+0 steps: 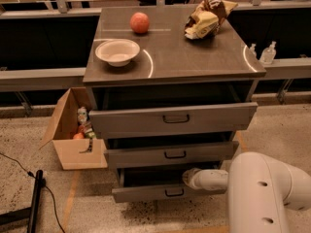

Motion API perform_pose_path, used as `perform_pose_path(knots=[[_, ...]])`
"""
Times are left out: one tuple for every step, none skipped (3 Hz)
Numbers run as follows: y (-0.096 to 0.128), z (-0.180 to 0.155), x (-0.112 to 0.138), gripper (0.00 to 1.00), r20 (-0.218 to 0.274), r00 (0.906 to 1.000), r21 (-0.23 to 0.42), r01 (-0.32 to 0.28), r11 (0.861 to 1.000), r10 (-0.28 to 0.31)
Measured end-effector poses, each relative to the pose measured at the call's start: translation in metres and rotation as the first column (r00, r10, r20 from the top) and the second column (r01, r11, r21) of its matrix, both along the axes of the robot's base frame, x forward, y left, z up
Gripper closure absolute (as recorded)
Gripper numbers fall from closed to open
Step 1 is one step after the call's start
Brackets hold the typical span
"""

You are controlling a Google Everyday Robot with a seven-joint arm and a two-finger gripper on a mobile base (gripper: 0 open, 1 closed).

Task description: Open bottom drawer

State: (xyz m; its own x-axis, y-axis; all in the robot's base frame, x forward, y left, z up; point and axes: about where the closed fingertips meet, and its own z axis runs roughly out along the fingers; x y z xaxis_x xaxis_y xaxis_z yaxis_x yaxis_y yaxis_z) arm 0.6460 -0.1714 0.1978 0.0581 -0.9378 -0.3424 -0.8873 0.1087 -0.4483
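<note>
The bottom drawer (146,194), its front just below the tool (190,177), is already partly out. I cannot tell the tool's grip. More pulling seems needed.

Tool (188,177) just above bottom drawer (141,193), beneath middle drawer (141,156)

A single camera looks from high in front of the counter (194,52), tilted down toward its front edge, fairly close. Three counter corners show. Below the front edge, the gripper (190,177) sits at the bottom drawer (141,194), nearest the camera.
</note>
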Motion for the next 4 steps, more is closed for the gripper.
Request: perform_pose_path(knots=[[0.001, -0.001, -0.02, 1.0, -0.04, 0.9973, -0.069, -0.064, 0.996, 0.062], [0.006, 0.011, -0.038, 1.0, -0.108, 0.9851, -0.136, -0.148, 0.98, 0.134], [0.011, 0.018, -0.062, 1.0, -0.207, 0.963, -0.161, -0.208, 0.965, 0.172], [0.013, 0.022, -0.074, 1.0, -0.237, 0.9553, -0.164, -0.219, 0.962, 0.177]])
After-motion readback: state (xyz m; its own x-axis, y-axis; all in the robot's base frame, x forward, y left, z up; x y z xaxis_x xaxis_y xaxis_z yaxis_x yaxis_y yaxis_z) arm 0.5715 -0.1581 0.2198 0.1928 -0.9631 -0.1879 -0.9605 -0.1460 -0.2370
